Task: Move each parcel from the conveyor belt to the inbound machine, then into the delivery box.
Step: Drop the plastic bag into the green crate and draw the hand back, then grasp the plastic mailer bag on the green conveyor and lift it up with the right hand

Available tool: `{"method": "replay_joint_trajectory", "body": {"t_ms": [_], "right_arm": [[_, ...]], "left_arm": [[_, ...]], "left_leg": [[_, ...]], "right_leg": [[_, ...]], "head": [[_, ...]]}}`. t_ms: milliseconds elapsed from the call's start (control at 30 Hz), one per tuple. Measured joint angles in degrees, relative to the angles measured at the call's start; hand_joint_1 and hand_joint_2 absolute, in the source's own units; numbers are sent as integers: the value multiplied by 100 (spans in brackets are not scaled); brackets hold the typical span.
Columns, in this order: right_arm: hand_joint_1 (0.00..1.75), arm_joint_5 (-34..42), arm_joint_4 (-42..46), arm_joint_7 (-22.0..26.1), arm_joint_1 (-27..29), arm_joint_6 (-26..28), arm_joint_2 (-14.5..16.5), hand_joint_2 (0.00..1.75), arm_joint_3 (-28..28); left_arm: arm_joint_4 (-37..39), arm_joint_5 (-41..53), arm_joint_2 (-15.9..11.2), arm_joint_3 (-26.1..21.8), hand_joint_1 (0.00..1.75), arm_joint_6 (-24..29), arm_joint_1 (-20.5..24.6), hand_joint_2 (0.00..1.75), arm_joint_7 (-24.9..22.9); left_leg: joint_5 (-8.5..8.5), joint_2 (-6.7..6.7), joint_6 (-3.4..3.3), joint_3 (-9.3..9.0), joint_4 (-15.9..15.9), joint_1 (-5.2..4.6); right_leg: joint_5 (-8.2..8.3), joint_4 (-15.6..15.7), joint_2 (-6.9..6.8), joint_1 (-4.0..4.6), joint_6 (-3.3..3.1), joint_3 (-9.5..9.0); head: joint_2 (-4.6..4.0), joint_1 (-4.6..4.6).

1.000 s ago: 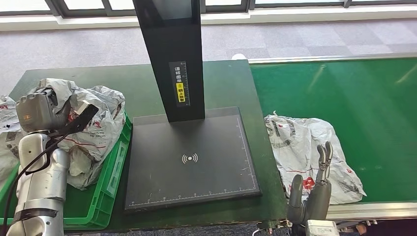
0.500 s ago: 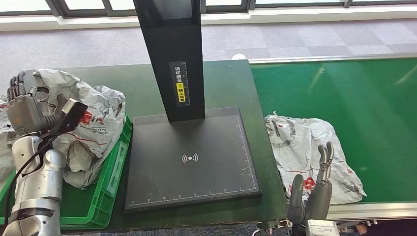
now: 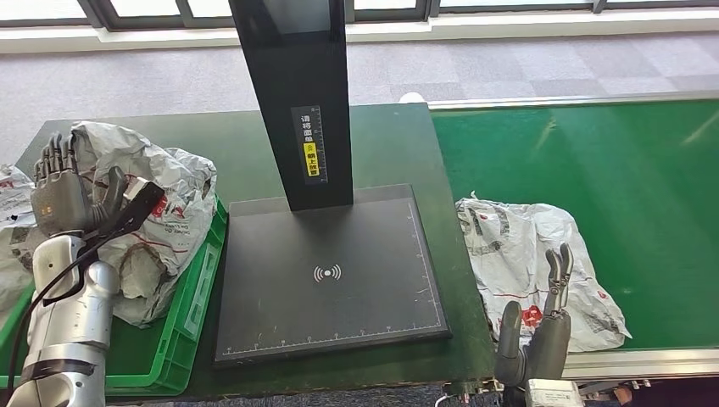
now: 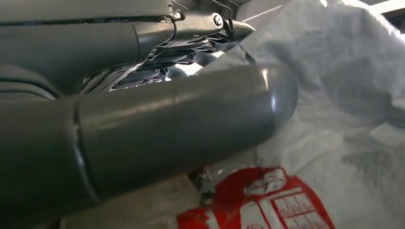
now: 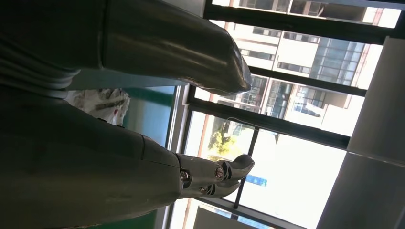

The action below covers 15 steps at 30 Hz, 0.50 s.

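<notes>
Left hand [image 3: 64, 193] fingers spread, empty, beside grey parcel [image 3: 165, 212] in green crate [image 3: 191, 309]. Right hand [image 3: 543, 326] fingers spread, empty, near belt parcel [image 3: 530, 246].

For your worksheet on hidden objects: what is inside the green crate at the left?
A crumpled grey parcel fills the green crate, with the left hand open beside it. Whatever lies beneath the parcel is covered.

The left hand [image 3: 61, 197] hides part of the crumpled parcel [image 3: 161, 212] behind it. A second grey parcel [image 3: 10, 203] at the far left is cut by the picture's edge. The label [image 3: 312, 154] on the scanner post [image 3: 292, 93] is too small to read.
</notes>
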State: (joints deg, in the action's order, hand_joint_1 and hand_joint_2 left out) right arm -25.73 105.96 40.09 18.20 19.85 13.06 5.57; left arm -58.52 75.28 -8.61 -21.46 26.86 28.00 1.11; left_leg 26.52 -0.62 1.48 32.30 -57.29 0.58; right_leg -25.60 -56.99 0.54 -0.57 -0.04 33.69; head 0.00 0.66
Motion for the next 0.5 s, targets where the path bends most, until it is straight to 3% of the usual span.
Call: {"method": "replay_joint_trajectory", "body": {"t_ms": [500], "right_arm": [[0,-126,1,0,56,-5,88,0,-118]], "left_arm": [[-257,-155,78,39,0,404,-373,0,3]], "left_leg": [[1,8,-1,1,0,0]], "right_leg": [[0,0,11,0,0,2]], "head": [[0,0]]}}
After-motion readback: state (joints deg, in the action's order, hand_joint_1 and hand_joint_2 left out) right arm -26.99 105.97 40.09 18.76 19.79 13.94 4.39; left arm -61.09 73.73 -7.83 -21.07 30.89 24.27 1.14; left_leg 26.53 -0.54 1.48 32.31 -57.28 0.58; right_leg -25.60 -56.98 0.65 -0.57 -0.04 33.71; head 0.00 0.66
